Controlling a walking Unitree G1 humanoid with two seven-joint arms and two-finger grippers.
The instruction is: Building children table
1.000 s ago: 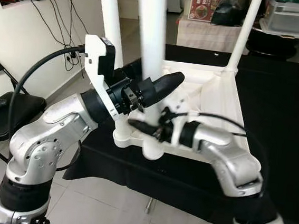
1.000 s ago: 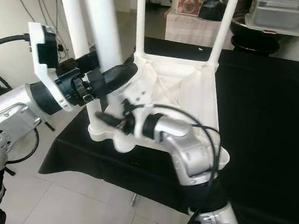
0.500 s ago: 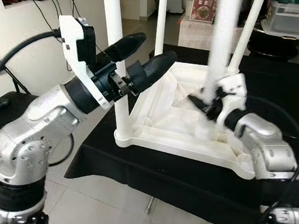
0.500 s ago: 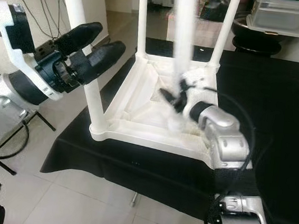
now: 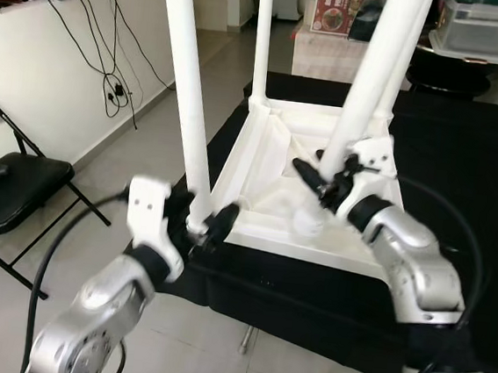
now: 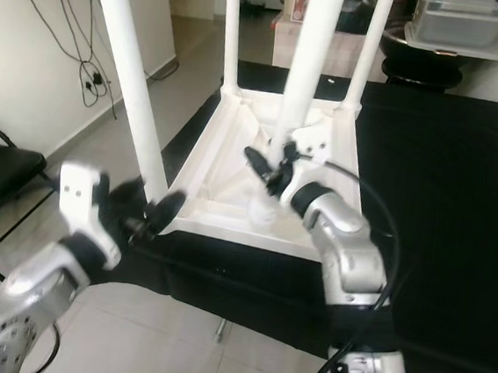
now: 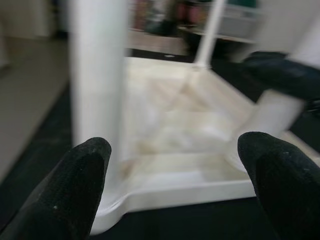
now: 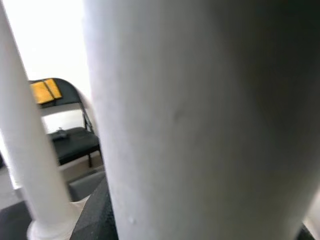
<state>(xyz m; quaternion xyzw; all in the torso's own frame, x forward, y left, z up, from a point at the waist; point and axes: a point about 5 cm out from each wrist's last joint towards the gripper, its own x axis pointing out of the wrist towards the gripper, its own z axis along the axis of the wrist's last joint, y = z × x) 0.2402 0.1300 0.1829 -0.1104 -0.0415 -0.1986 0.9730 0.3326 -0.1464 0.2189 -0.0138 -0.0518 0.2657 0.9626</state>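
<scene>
Currently the white table (image 5: 269,202) lies upside down on a black-covered bench (image 5: 463,163), legs up. The right gripper (image 5: 322,178) is clamped on a loose leg (image 5: 369,83) held above the near right corner. The left gripper (image 7: 170,185), fingers apart, sits at the near left leg (image 5: 187,101).

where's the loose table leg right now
In the right gripper, the table leg leans over the near right part of the upturned tabletop, foot near its edge.

4 legs (image 5: 185,101), 1 tabletop (image 5: 260,165), 1 chair (image 5: 2,185).
</scene>
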